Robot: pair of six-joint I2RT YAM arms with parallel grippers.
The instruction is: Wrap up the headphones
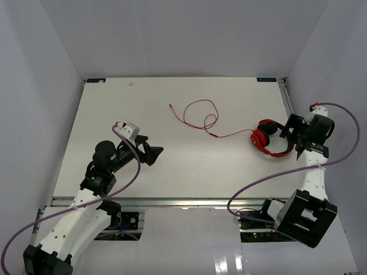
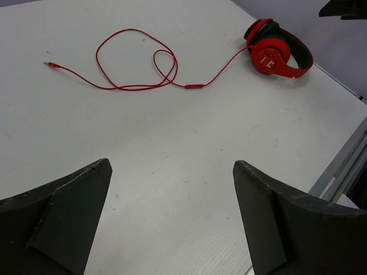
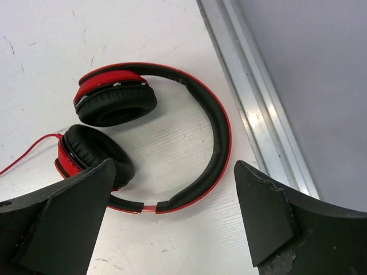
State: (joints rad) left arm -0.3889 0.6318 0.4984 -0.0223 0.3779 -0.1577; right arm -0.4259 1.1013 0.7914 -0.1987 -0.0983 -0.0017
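While the red headphones lie flat near the right edge of the white table, we see the right gripper poised over the headband, its jaws wide apart and gripping nothing. The thin red cable trails leftward across the table in loose loops, its plug lying free. The left gripper, well apart, likewise has its jaws spread and empty.

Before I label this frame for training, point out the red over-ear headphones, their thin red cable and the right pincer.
red over-ear headphones (image 3: 221,137): right wrist view, headband.
thin red cable (image 2: 195,86): left wrist view, inline control.
right pincer (image 3: 173,166): right wrist view, between fingertips.
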